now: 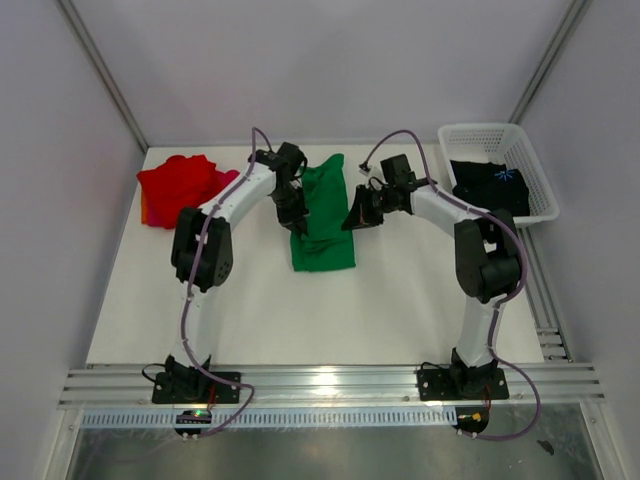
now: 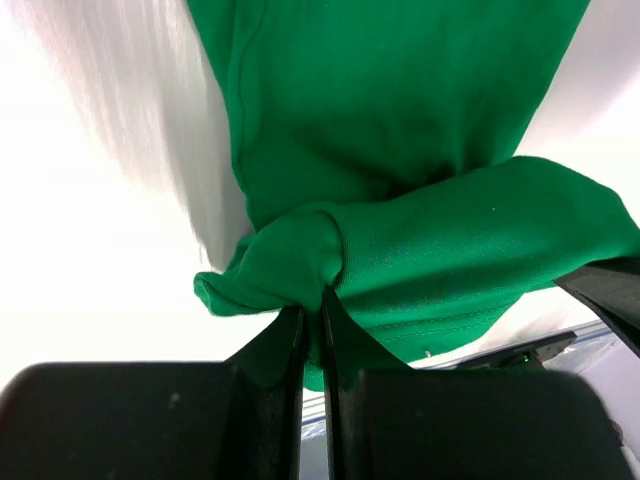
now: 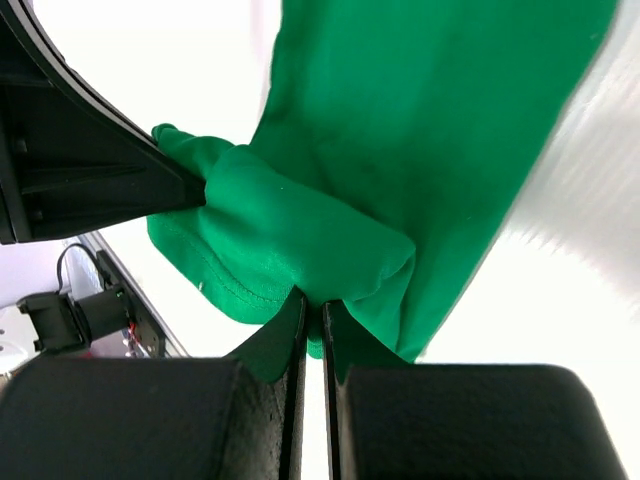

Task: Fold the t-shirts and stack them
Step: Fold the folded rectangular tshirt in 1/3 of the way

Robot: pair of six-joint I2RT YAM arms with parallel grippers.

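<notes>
Over the middle of the table [image 1: 400, 310], in the top view, the green shirt [image 1: 325, 248] is lying with its long axis running from the far edge toward the arms. The left gripper [image 1: 299, 226] is sitting at the shirt's left side and the right gripper [image 1: 356, 216] at its right side, both about halfway along its length, so neither arm is the nearer one. The red shirt [image 1: 178, 186] is lying well apart at the far left with a pink one [image 1: 229, 179] showing beneath it, and the black shirt [image 1: 488, 185] is resting in the basket [image 1: 478, 130] at the far right. Bare table is lying wide open on the near side; the far edge is close behind the shirt's far end.

In the left wrist view, the left gripper is clenching a bunched fold of green cloth, its jaws nearly meeting, with a stitched hem hanging just below the pinch and the rest of the shirt stretching away ahead.

In the right wrist view, the right gripper is pinching the same bunched edge from the other side, with the left arm's finger touching the cloth close by. Any fold is probably going to run along the long axis, both pinches travelling level together.
</notes>
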